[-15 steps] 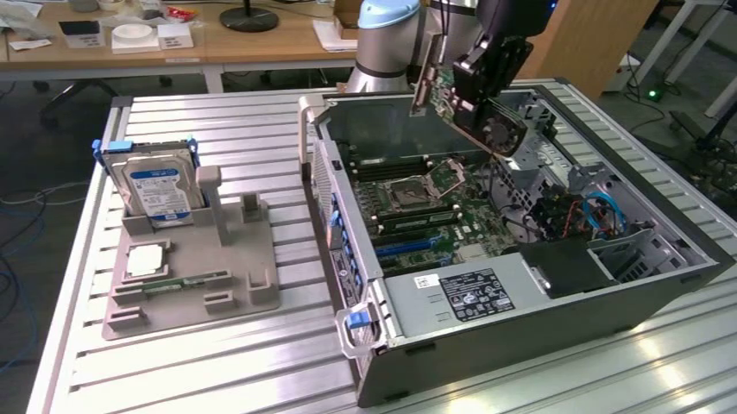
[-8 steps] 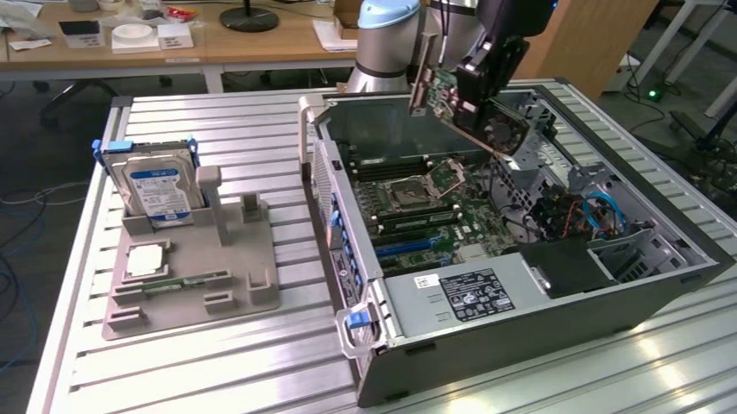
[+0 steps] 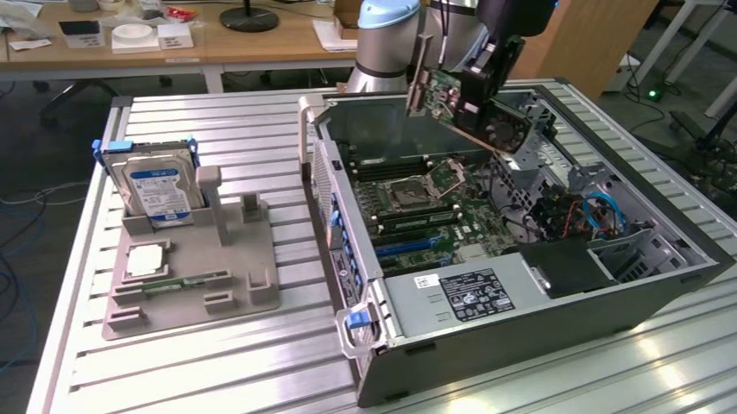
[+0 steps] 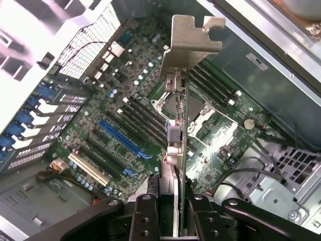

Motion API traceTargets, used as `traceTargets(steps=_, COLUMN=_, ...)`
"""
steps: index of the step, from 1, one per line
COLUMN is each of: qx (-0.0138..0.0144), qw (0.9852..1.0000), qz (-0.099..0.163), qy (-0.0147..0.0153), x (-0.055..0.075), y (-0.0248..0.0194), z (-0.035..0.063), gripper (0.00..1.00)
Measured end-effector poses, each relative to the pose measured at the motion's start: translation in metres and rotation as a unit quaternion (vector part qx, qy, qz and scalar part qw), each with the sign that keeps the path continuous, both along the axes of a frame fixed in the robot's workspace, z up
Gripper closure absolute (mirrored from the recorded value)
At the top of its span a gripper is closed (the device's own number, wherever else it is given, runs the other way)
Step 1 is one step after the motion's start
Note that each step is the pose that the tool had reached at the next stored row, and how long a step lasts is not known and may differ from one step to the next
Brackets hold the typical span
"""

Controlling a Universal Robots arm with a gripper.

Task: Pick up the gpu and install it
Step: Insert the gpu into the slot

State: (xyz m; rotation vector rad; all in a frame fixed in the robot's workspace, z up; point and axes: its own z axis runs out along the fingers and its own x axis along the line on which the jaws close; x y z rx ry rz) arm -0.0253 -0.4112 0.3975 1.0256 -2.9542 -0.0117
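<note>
1. Grip: my black two-finger gripper (image 4: 173,221) is clamped on the gpu (image 3: 461,95), a thin flat green-and-dark expansion card with a small fan and a pale silvery metal end bracket (image 4: 186,45). One finger presses each face of the board.
2. The gpu hangs in the air above the open dark metal computer case (image 3: 541,336), over its far part in the exterior view. It is clear of the green motherboard (image 3: 461,207) and seated in nothing.
3. In the exterior view the card is tilted: the bracket end sits higher, toward the exterior view's left, and the fan end dips toward the exterior view's right.
4. In the wrist view I look along the card's edge, with the bracket at the end away from my fingers.
5. The long blue expansion slot (image 4: 123,138) lies below the card and off to one side, well apart from it. I judge the card's long axis is not yet in line with that slot, so offset and angle are what matter here.
</note>
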Motion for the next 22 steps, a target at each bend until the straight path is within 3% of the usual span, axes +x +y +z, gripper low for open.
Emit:
traceTargets(steps=6, qx=-0.001, qw=0.9993, qz=0.038, qy=0.0, x=0.0, y=0.0, z=0.0, gripper=0.73)
traceTargets(steps=11, qx=-0.0024, qw=0.9975, qz=0.07, qy=0.0, x=0.0, y=0.0, z=0.0, gripper=0.73)
traceTargets(steps=17, qx=-0.003, qw=0.9939, qz=0.11, qy=0.0, x=0.0, y=0.0, z=0.0, gripper=0.73)
traceTargets(steps=22, qx=-0.0034, qw=0.9897, qz=0.143, qy=-0.0001, x=0.0, y=0.0, z=0.0, gripper=0.73)
